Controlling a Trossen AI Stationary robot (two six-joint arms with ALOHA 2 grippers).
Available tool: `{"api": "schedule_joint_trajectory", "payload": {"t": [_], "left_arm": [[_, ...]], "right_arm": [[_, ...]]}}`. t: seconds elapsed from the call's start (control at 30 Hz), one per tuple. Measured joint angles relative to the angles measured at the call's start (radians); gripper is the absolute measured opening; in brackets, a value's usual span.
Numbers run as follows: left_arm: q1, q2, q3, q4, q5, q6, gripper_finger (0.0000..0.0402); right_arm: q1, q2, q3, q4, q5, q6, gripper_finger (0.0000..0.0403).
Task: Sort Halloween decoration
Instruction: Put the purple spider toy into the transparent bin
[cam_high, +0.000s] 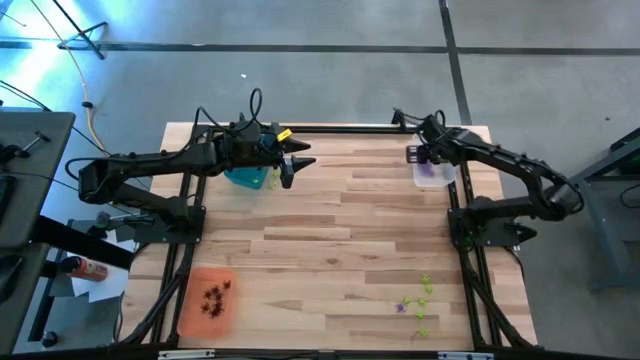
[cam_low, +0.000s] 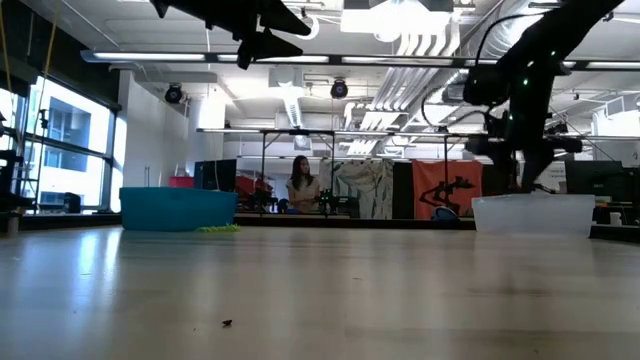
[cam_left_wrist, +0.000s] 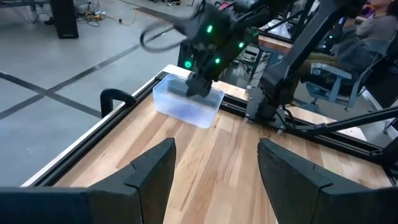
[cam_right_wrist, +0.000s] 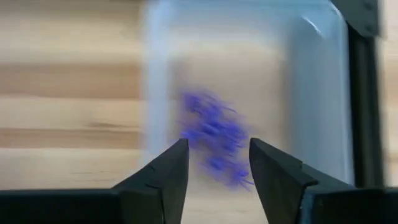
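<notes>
At the near edge of the table (cam_high: 330, 240), seen from above, an orange tray (cam_high: 205, 300) holds the dark trinkets (cam_high: 216, 296), and on the other side a small group of loose green and purple trinkets (cam_high: 418, 300) lies on the bare wood, not yet sorted. This suggests that each colour has its own tray and that the loose group is the remaining work. Farther back, the right gripper (cam_right_wrist: 214, 163) hangs directly over the clear tray (cam_high: 434, 172) at the far right corner. Its wrist view shows the fingers apart with nothing between them, and a heap of purple trinkets (cam_right_wrist: 214, 138) lying in the tray just under them, so it is probably releasing a piece there. The left gripper (cam_left_wrist: 214, 165) is raised beside the teal tray (cam_high: 248, 177) at the far left, half open and empty; it seems to wait. The high view gives the whole layout, but the purple heap is hardly visible in it; only the right wrist view shows it clearly. The low view shows some green pieces (cam_low: 218, 229) on the wood just beside the teal tray, which are hard to find from above, and a seated person (cam_low: 300, 187) far behind the table. The left wrist view shows the right arm bent down into the clear tray from the side.
</notes>
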Motion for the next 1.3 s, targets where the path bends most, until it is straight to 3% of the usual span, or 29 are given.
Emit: {"api": "schedule_joint_trajectory", "payload": {"t": [0.1,0.2,0.3,0.4,0.5,0.67,0.83,0.93,1.03,1.3], "left_arm": [[0.0,-0.009,0.0,-0.001,0.028,0.0,0.0211],[0.0,-0.031,0.0,0.004,0.062,0.001,0.0211],[0.0,-0.055,0.0,-0.003,0.065,0.005,0.0211],[0.0,-0.082,0.0,-0.001,0.064,0.018,0.0211],[0.0,-0.099,0.0,-0.001,0.053,0.018,0.0211],[0.0,-0.101,0.0,-0.004,0.04,0.018,0.0211],[0.0,-0.1,0.0,-0.003,0.034,0.026,0.0211],[0.0,-0.1,0.0,-0.003,0.034,0.027,0.0211],[0.0,-0.1,0.0,-0.006,0.034,0.026,0.0211],[0.0,-0.1,0.0,-0.098,0.034,0.028,0.0211]], "right_arm": [[0.022,-0.102,0.0,0.121,-0.12,-0.088,0.0167],[0.083,-0.238,0.0,0.295,-0.331,-0.196,0.0167],[0.169,-0.361,0.0,0.435,-0.539,-0.156,0.0167],[0.298,-0.455,0.0,0.531,-0.632,-0.042,0.0167],[0.467,-0.5,0.0,0.606,-0.609,0.071,0.0167],[0.808,-0.453,0.005,0.639,-0.417,0.174,0.0167],[1.084,-0.29,0.147,0.279,-0.401,0.216,0.0167],[1.208,-0.168,0.27,0.003,-0.4,0.218,0.0167],[1.307,-0.049,0.368,-0.136,-0.391,0.181,0.0167],[1.525,0.225,0.414,-0.108,-0.347,-0.018,0.0167]]}}
